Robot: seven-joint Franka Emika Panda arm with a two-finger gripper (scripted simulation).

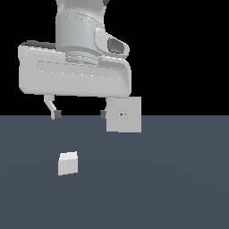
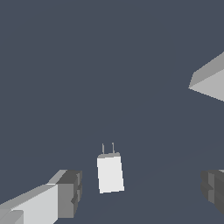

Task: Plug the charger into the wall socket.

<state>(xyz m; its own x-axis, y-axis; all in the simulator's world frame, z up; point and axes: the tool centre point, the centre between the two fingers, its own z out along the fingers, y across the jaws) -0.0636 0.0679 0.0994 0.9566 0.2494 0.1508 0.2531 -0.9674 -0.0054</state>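
Note:
The charger (image 1: 67, 163) is a small light-grey block with a whiter top face, lying on the dark floor at the exterior view's lower left. In the wrist view the charger (image 2: 110, 172) shows two thin prongs at one end. The wall socket (image 1: 124, 115) is an upright light-grey square plate with two tiny holes at its centre; a corner of it shows in the wrist view (image 2: 210, 81). My gripper (image 1: 80, 114) is open and empty, hanging above the floor, higher than the charger. Its one fingertip overlaps the socket's edge in the exterior view.
The dark grey floor (image 1: 170, 179) stretches across the lower half of the exterior view, with black background above it. Nothing else stands on it.

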